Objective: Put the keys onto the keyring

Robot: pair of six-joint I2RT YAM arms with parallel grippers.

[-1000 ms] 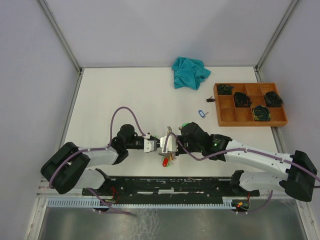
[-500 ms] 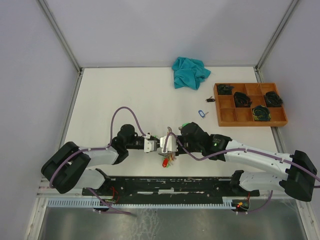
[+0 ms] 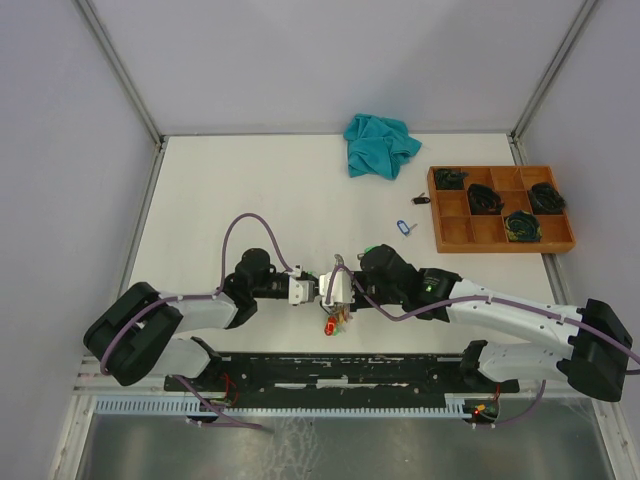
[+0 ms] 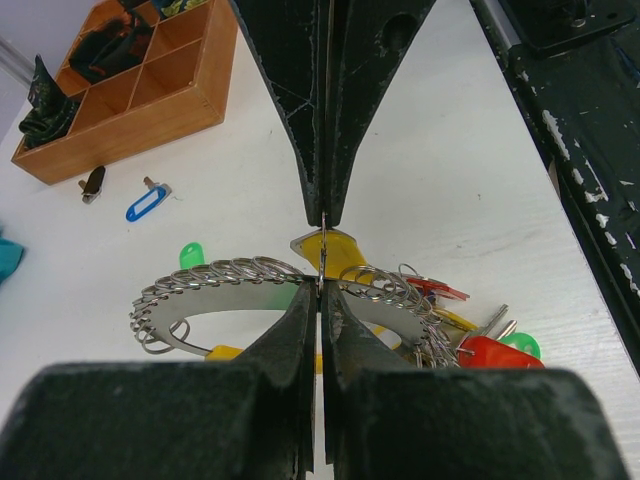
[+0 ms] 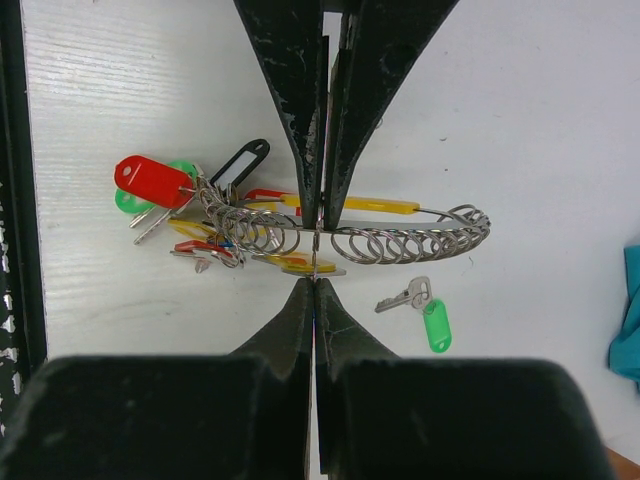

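Now your left gripper (image 4: 322,255) is pinched shut on the keyring (image 4: 235,298), midway between both arms. Your right gripper (image 5: 318,252) clamps the same ring opposite. Most keys (image 5: 165,195) bunch on it; one blue-tagged key (image 3: 404,226) lies apart, rightward.

Bright, even light; soft shadows.

**White table in a pale-walled booth**

A white table (image 3: 250,190) fills the middle of the top view. Plain pale grey panels close it in: a back wall (image 3: 330,60) at 12 o'clock, a left wall (image 3: 60,180) at 9 and a right wall (image 3: 600,110) at 3. Aluminium posts (image 3: 122,70) rise from the far corners at 11 and 1. At 6 o'clock a black rail (image 3: 340,368) runs along the table's near edge, with a dull metal sheet (image 3: 300,445) beyond it. The light is even and the shadows soft.
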